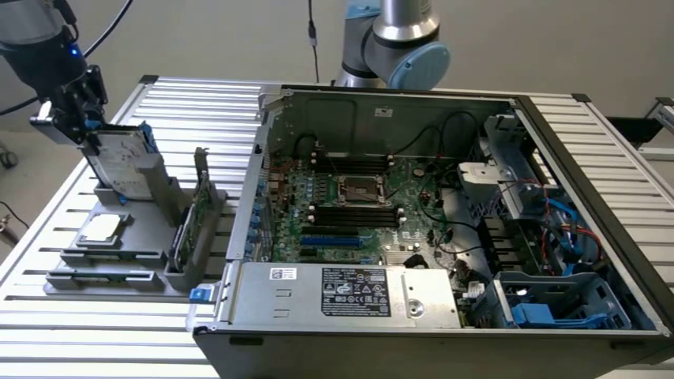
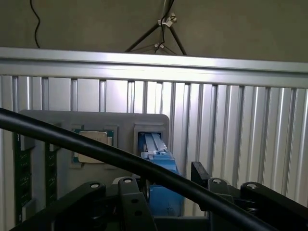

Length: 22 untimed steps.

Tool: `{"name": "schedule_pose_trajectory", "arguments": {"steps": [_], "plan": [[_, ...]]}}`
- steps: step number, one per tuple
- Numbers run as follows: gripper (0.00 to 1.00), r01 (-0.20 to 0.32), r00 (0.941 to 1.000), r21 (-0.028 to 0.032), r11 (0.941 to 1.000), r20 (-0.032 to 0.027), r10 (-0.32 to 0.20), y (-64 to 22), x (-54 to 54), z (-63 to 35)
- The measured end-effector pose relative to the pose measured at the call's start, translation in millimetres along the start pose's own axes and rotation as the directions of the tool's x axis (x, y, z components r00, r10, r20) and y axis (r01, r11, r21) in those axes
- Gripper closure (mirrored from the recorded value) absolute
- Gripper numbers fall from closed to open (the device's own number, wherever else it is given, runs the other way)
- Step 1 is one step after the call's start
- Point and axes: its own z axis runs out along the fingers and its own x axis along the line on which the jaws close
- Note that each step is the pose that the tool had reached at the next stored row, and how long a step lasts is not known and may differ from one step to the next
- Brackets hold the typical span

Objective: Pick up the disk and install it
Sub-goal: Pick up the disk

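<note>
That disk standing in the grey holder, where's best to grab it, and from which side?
Probably grip the disk by its upper end, coming from above. It stands nearly upright with its lower end sunk in a slot of the grey holder, so only the top is free. Set the fingers on its two broad flat faces, pinching across its thin side.

So the arm [image 1: 406,43] swings over to the exterior view's left, with the wrist turned so the gripper [image 1: 87,126] points almost straight down. Its two black fingers [image 2: 129,195] are spread wide apart, nothing squeezed between them.
</note>
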Motion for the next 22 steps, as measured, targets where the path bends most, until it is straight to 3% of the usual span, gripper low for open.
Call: {"name": "schedule_pose_trajectory", "arguments": {"steps": [1,2,11,12,22], "plan": [[0.48,-0.001,1.0000,0.0000,1.0000,0.0000,0.001,0.0,-0.1,0.0],[0.55,-0.002,1.0000,0.0001,1.0000,0.0000,0.002,0.0,-0.1,0.0],[0.58,-0.016,0.9999,0.0009,0.9999,0.0006,0.016,0.0,-0.2,0.1],[0.64,-0.018,0.9998,0.0009,0.9998,0.0006,0.018,0.0,-0.2,0.1],[0.66,-0.038,0.9993,0.0018,0.9993,0.0010,0.038,0.0,0.1,0.0]]}}
